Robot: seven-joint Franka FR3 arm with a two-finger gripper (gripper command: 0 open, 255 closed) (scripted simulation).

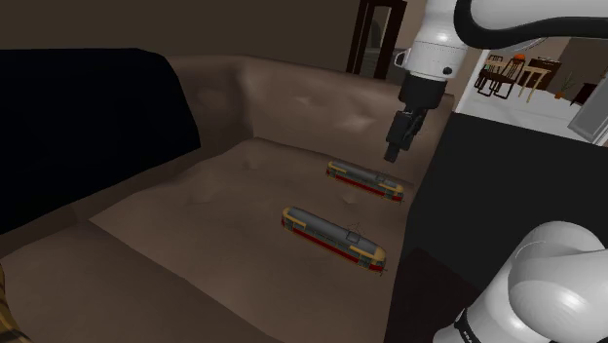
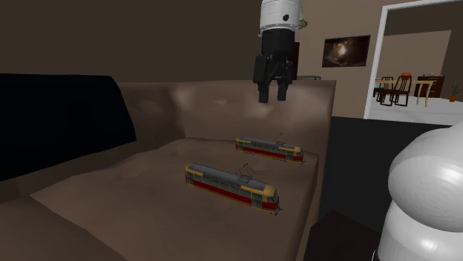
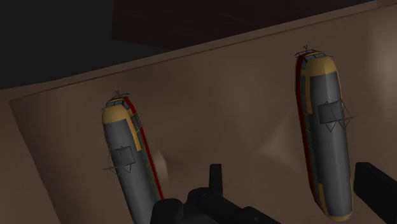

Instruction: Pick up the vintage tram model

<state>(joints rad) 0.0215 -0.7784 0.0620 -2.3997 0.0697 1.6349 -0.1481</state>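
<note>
Vintage tram model [image 1: 365, 180]: a long, narrow car with grey roof, yellow ends and red skirt. It lies on its wheels on the brown sofa seat [image 1: 195, 224], near the backrest [image 1: 292, 97]. A second tram [image 1: 331, 238] that looks alike lies well apart, toward the seat's front edge. Which of the two is meant cannot be told; the far one is taken here because the gripper [image 2: 271, 96] hangs above it, clear of it, fingers parted and empty. The body looks rigid, light and smooth-sided, so it may slip. The thin roof pantograph [image 3: 332, 114] is likely fragile. The best hold is probably across the width at mid-length, pads on the two long sides, below the roof. The cushion may yield under pressure.
</note>
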